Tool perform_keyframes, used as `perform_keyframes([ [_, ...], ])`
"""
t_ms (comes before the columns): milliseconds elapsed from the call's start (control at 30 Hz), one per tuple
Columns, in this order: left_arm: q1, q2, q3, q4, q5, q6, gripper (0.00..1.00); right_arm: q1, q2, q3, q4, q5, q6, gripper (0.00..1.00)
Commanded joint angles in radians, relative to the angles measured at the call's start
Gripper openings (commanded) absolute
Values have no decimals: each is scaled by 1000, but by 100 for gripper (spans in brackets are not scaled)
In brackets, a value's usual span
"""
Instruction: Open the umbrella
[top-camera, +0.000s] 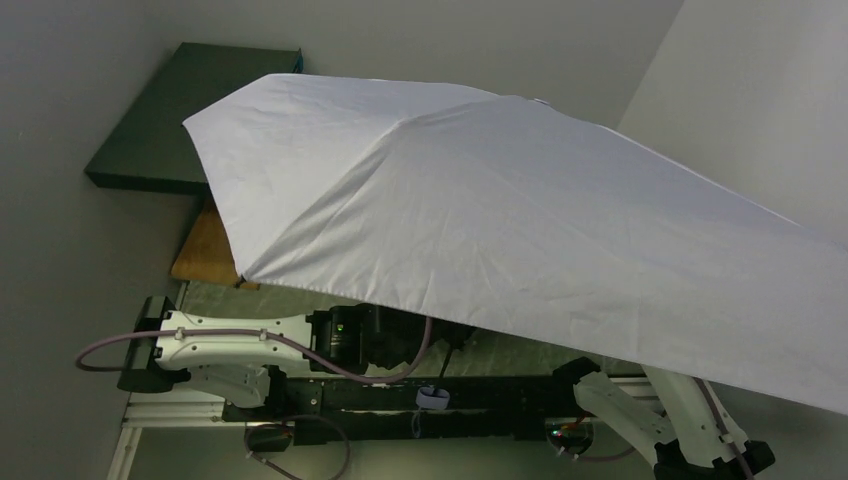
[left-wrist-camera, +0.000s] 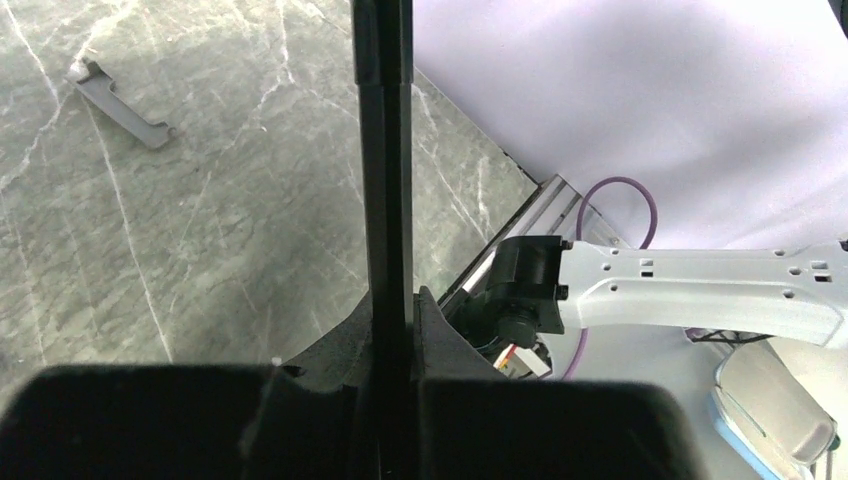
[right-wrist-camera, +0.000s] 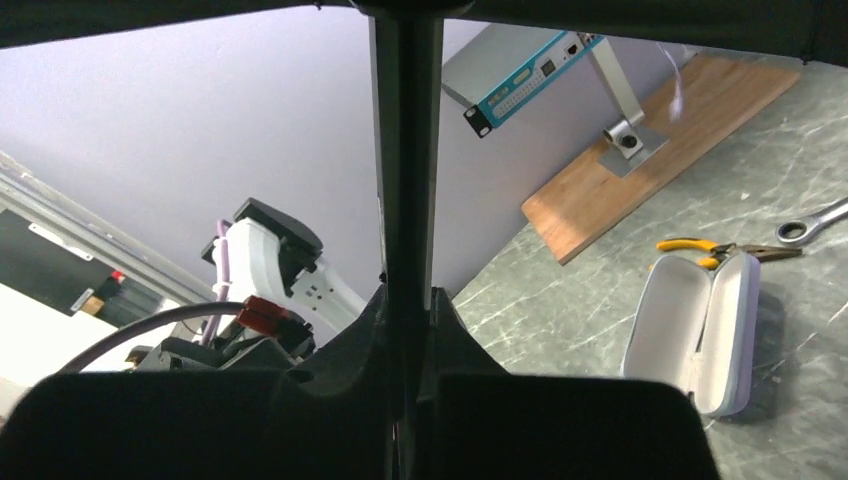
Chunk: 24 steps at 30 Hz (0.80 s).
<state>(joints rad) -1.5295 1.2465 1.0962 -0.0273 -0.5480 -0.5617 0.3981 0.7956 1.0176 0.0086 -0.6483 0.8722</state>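
Umbrella (top-camera: 520, 230) is open, its pale canopy spread over most of the table and hiding my grippers from the overhead camera. Below its near edge a thin black shaft (top-camera: 457, 350) drops to a small handle (top-camera: 432, 397) between my arm bases. Only the wrist cameras show my left gripper (left-wrist-camera: 384, 40) and right gripper (right-wrist-camera: 405, 50), each with fingers closed on the shaft. The right wrist alone shows a lilac case (right-wrist-camera: 700, 330) lying open on the marble table (right-wrist-camera: 800, 430), yellow pliers (right-wrist-camera: 690, 245) just beyond.

The pale lilac-white cloth umbrella (top-camera: 520, 220) looks matt and wrinkled. The grey marbled counter (left-wrist-camera: 200, 230) looks smooth, the brown board (right-wrist-camera: 650, 160) wooden.
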Motion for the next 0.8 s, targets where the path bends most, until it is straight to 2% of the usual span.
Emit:
perform_keyframes([
  [0, -8, -15, 57, 131, 16, 47, 0, -3, -14, -10, 17, 3, 2, 0],
  [133, -8, -7, 64, 106, -3, 31, 0, -2, -11, 6, -4, 15, -4, 0],
  [167, -8, -4, 71, 92, -9, 28, 4, -3, -7, 15, -17, 14, -9, 0],
  [233, -8, -1, 77, 76, -15, 32, 23, -2, 6, 45, -51, 14, -19, 0],
  [300, -8, -10, 69, 76, -19, 33, 49, -3, 20, 73, -81, 10, -38, 0],
  [400, -9, -36, 54, 76, -40, 38, 69, -3, 33, 98, -117, -14, -55, 0],
  [533, -8, -75, 45, 94, -24, 97, 73, -2, 32, 94, -121, -50, -48, 0],
  [667, 5, -88, 69, 68, -24, 125, 67, -2, 27, 98, -128, -80, -37, 0],
  [767, 33, -81, 90, 51, -2, 124, 65, -3, 23, 103, -125, -93, -22, 0],
])
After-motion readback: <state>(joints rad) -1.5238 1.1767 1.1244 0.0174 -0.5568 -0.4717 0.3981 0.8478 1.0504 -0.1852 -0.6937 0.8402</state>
